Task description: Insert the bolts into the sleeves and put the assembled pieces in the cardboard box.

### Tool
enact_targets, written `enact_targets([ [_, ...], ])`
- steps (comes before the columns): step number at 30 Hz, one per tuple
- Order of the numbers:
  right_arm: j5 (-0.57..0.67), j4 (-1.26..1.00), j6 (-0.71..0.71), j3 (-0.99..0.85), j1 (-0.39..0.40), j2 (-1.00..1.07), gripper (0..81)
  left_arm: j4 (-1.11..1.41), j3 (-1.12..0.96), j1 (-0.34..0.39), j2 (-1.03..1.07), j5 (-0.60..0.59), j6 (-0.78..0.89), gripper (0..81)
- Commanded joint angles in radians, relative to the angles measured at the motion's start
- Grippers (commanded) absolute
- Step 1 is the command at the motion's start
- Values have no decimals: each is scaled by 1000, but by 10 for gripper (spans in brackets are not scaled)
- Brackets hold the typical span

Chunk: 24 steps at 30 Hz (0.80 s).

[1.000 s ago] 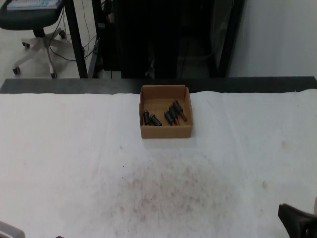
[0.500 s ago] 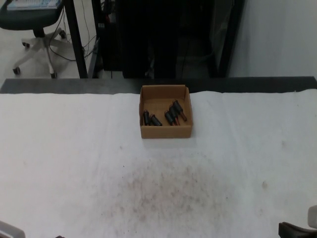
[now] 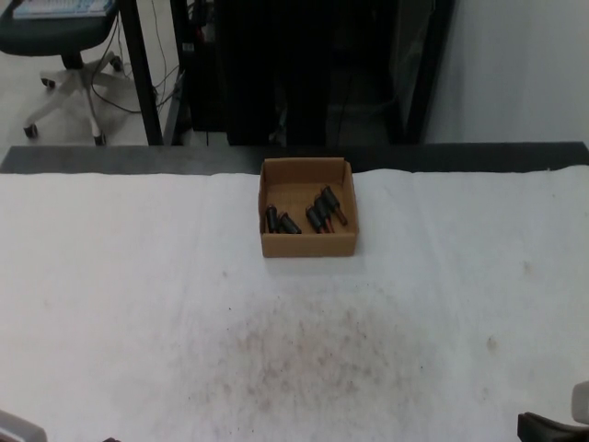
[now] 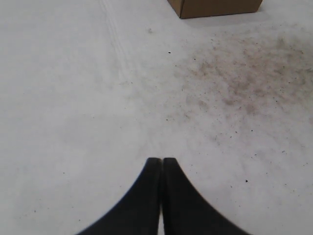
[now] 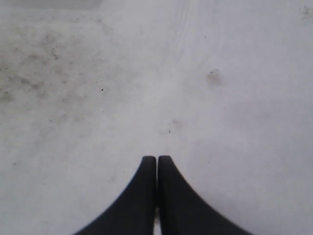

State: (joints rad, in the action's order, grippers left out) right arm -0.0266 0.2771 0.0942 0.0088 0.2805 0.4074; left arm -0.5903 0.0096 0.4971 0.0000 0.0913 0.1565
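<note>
The left jaws and the right jaws are each pressed together, empty, above the white tabletop (image 3: 129, 304). The cardboard box (image 3: 307, 243) sits just above the middle of the high view, dark assembled pieces (image 3: 317, 214) lying inside it; a brownish stain (image 3: 304, 345) spreads below it.

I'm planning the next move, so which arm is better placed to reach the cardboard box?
Left, probably. The left gripper, shut and empty, points toward the cardboard box across the cloth; the right gripper, also shut, has just cloth ahead.
</note>
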Motion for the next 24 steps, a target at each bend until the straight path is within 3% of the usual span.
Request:
enact_targets([
  [1, -4, -5, 2, -9, -3, -4, 8, 4, -10, 4, 0, 12, 8, 3],
  [10, -4, -1, -94, -9, -3, -84, 8, 4, -10, 4, 0, 12, 8, 3],
  [15, -28, 144, -178, -9, -3, -201, 8, 4, -10, 4, 0, 12, 8, 3],
  [24, -96, 206, -184, -9, -3, -295, 8, 4, -10, 4, 0, 12, 8, 3],
])
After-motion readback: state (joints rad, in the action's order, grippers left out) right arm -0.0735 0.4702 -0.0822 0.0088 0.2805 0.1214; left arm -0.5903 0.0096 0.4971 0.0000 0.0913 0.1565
